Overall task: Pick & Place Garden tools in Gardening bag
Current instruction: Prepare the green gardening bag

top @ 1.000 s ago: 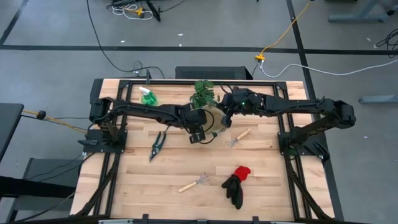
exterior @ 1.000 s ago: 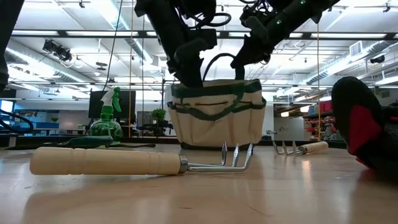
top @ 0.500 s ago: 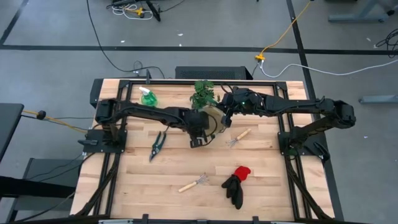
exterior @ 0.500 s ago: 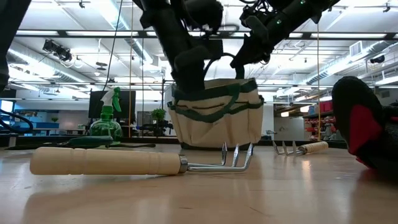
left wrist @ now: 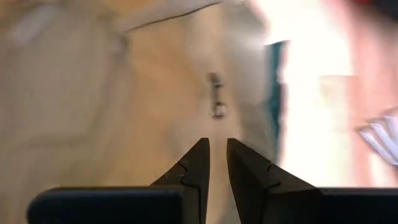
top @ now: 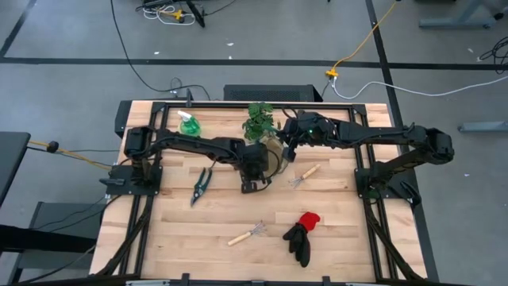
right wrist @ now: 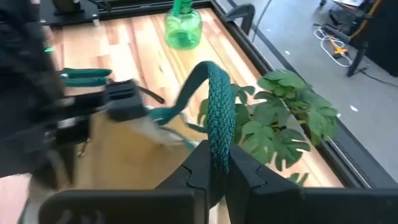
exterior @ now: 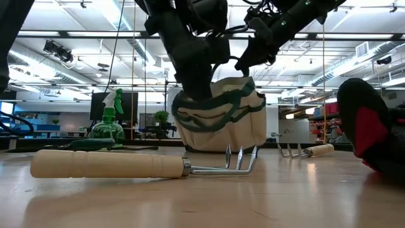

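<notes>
The cream gardening bag (exterior: 221, 120) with green trim stands at the table's middle far part (top: 272, 155), its top dented and leaning. My left gripper (top: 254, 179) is at the bag's near-left top edge, fingers (left wrist: 214, 152) almost together with nothing between them, cream canvas at the left and middle of its view. My right gripper (top: 286, 149) is shut on a green bag handle above the bag. On the table lie the green spray bottle (top: 189, 123), shears (top: 200, 184), two wooden-handled rakes (top: 304, 175) (top: 248, 233) and the red-and-black gloves (top: 302, 233). My left gripper pushes down with nearly shut fingers on the bag's upper rim at its left end (exterior: 190, 104), coming from above. The rim is dented in there and the bag leans. The arm hides the fingertips in the low view. My right gripper pinches the green braided handle (right wrist: 219, 134) between its two fingers, which lie across it. The handle arches up past the fingertips as a loop. It holds the handle above the bag's right top (exterior: 250, 60); the bag's base rests on the table.
A small potted plant (top: 259, 119) stands just behind the bag at the far edge. The nearer rake (exterior: 139, 164) lies across the front of the low view. Black frame rails run along the table's left and right sides.
My left gripper has gone down and toward the table's near side onto the bag's left top edge. The bag's rim, level before, is now pushed in and the bag leans; its base stays in place. My right gripper keeps hold of the handle.
</notes>
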Controlling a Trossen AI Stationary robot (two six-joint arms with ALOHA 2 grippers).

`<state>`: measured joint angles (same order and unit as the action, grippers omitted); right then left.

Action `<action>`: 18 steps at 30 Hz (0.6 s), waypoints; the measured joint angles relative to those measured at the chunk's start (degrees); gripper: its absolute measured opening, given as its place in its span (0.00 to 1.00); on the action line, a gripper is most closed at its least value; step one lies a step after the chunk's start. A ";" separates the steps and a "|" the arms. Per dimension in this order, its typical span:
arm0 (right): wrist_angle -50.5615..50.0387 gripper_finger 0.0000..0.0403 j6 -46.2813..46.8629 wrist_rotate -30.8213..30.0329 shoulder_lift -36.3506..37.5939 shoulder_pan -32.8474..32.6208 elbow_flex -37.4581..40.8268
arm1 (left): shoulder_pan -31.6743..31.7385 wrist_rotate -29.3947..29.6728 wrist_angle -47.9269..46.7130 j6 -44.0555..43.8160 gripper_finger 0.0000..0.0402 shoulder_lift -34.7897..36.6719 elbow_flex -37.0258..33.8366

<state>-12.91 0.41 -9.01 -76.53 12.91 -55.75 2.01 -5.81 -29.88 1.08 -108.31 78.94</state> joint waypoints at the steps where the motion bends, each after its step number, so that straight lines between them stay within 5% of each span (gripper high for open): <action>1: -0.03 0.08 0.03 -0.37 0.00 0.14 0.00 | -0.23 -1.01 0.11 0.06 0.15 0.00 0.00; 12: -0.06 0.08 0.06 -0.45 0.00 1.33 -0.01 | -1.27 -5.38 -0.18 1.12 0.15 0.00 0.00; 18: 0.07 0.08 0.18 1.35 0.00 1.33 0.00 | -1.23 2.15 -0.24 1.25 0.15 0.29 -0.07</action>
<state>-12.84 0.58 -7.66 -76.53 14.24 -55.75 0.77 -3.66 -30.12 2.33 -108.02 78.86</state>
